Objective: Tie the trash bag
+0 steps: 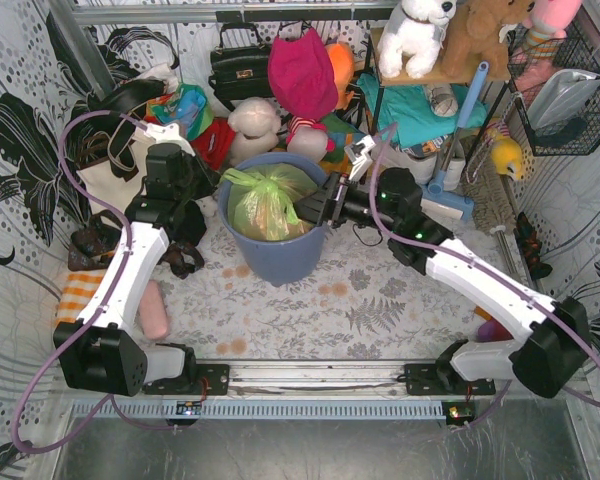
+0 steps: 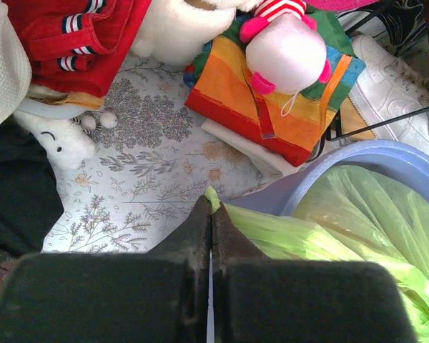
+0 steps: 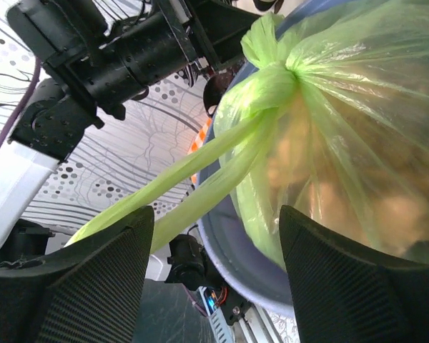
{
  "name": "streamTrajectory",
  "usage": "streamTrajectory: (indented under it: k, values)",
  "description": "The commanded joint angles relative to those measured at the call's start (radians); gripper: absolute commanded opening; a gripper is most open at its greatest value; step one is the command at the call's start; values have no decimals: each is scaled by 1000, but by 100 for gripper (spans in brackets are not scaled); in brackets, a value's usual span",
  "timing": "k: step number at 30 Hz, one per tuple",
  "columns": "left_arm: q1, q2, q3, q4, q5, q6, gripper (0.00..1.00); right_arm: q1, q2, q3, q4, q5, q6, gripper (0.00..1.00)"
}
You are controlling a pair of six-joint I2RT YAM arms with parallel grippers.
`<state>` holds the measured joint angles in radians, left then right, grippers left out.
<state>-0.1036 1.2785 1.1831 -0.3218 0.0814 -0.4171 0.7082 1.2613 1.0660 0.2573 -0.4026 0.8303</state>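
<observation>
While toys (image 1: 255,122) crowd behind, a bin (image 1: 280,262) surrounds the trash bag (image 1: 265,200)

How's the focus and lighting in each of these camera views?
Top external: evenly lit, sharp throughout. Left wrist: left gripper's fingers soft and dark up close, trash bag clear. Right wrist: the bag glows, backlit.

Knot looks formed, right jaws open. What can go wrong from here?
1. The knot may not be tight; the left gripper, shut on the trash bag, might tear its thin film if it pulls.
2. That pull could tip the bin.
3. The tail runs between the fingers of the open right gripper and may snag if it backs away.
</observation>
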Motion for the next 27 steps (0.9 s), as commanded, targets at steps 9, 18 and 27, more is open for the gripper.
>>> streamTrajectory:
  k: [9,18,27]
  values:
    - [7,-30,52,40,17,-3,0,11,142,30,323,-149,174,65]
    - [7,-27,65,36,24,-7,0,30,218,80,513,-325,326,62]
    - [7,-29,76,30,26,-8,0,73,240,92,609,-366,419,56]
